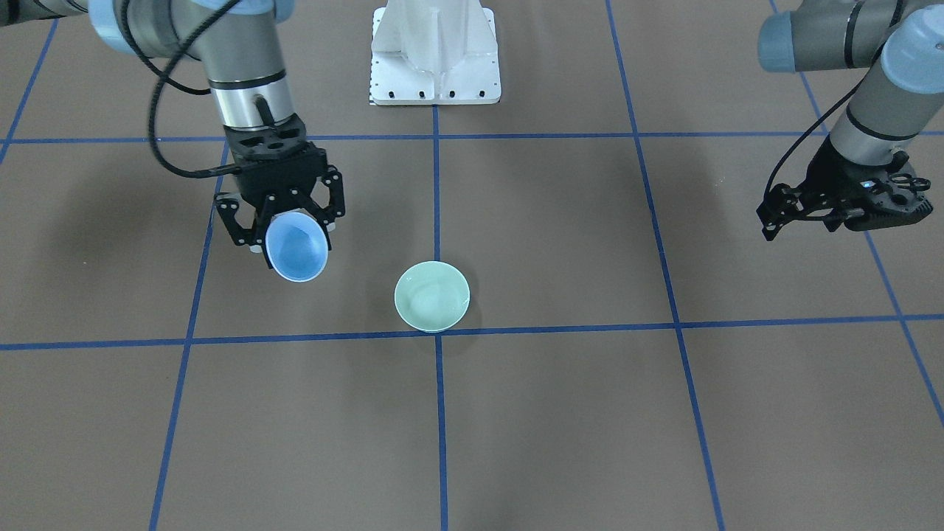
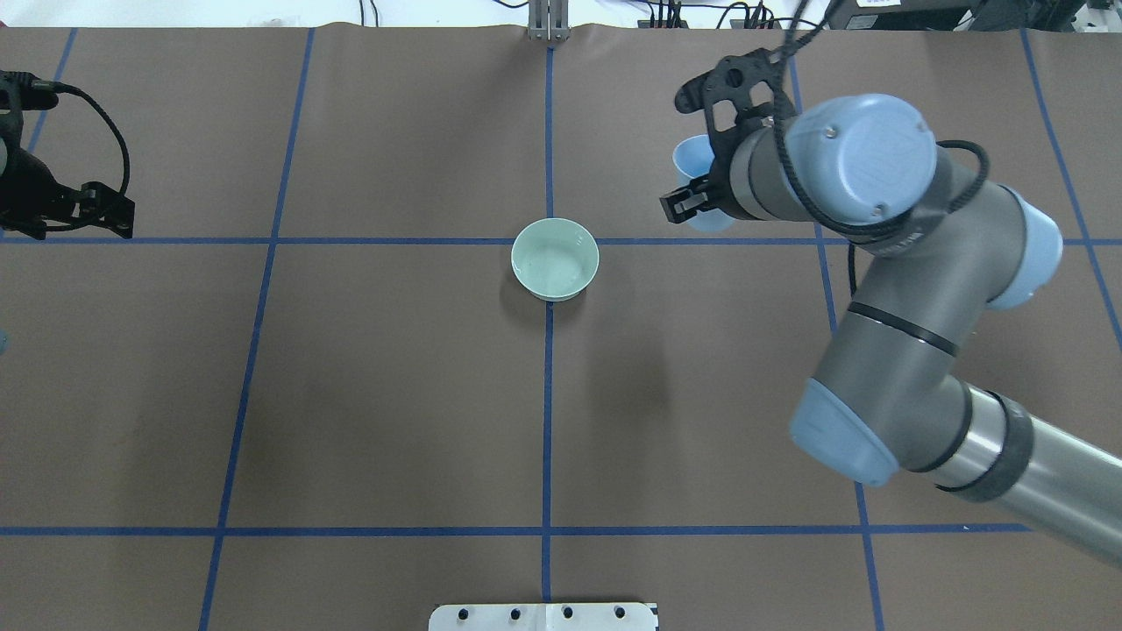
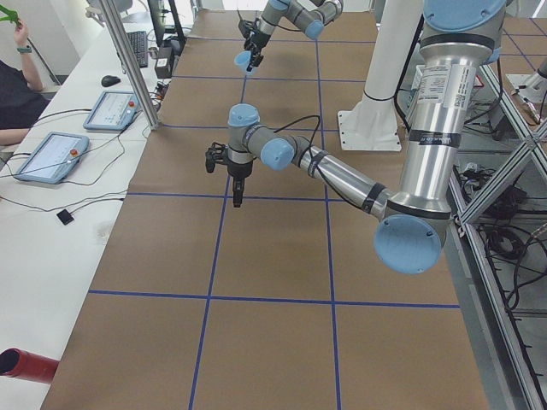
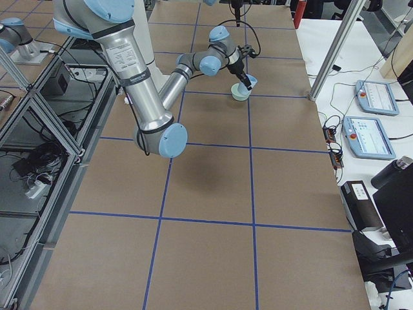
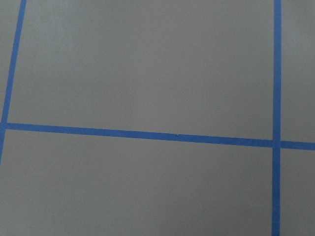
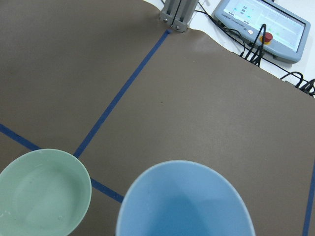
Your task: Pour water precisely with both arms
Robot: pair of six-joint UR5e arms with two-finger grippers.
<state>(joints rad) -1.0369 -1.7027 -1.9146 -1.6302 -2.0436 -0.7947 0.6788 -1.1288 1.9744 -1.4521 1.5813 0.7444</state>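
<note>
Exterior front-facing: right gripper (image 1: 289,221) is closed across the blue cup (image 1: 296,251), one finger on each outer side of its body just under the rim. The cup is off the table (image 1: 560,413), tipped with its mouth away from the robot. It is near the green bowl (image 1: 431,296) but not over it, on the robot's right.

- Cup: looks like thin, smooth plastic. Judged light, slippery and somewhat squeezable, so a side grip below the rim suits it. Water level inside cannot be read.
- Bowl: stands free on the grid cross, unheld. Probably light enough to skid if bumped.
- Left gripper (image 1: 800,206): far out at the robot's left, empty. Cannot tell whether its fingers are spread or together.
- Room: brown mat lies bare around the bowl. White pedestal (image 1: 435,59) and far table edge are well apart from it
</note>
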